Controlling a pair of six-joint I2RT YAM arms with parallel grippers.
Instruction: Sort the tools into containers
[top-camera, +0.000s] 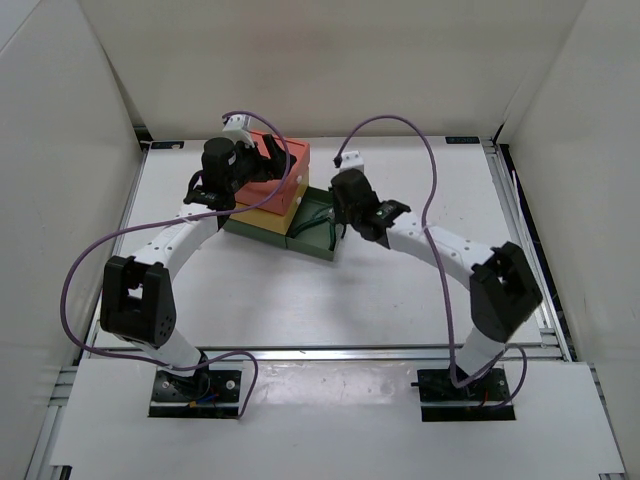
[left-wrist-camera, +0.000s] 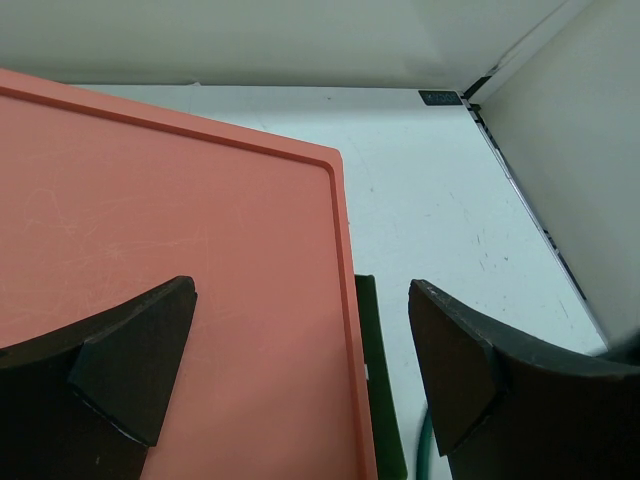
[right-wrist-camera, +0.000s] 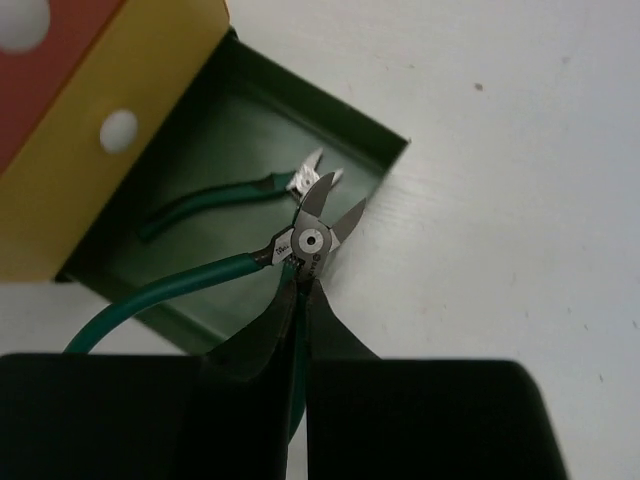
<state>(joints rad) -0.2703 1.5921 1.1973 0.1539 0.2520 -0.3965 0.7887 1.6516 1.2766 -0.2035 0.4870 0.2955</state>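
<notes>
My right gripper (right-wrist-camera: 303, 282) is shut on one green handle of a pair of pliers (right-wrist-camera: 314, 238). Their silver head hangs over the right rim of the pulled-out dark green drawer (right-wrist-camera: 385, 135). A second pair of green-handled pliers (right-wrist-camera: 225, 193) lies inside that drawer. The yellow drawer (right-wrist-camera: 150, 110) and the salmon-red one (top-camera: 285, 160) are stacked above it. My left gripper (left-wrist-camera: 300, 300) stands wide open over the salmon-red top (left-wrist-camera: 180, 210), holding nothing. From above, the right gripper (top-camera: 338, 228) hovers at the green drawer (top-camera: 312, 232) and the left gripper (top-camera: 243, 168) at the red box.
White walls enclose the table (top-camera: 330, 290) on three sides. A white knob (right-wrist-camera: 118, 130) marks the yellow drawer's front. Purple cables (top-camera: 400, 125) loop above both arms. A black bracket (left-wrist-camera: 440, 97) sits in the far corner.
</notes>
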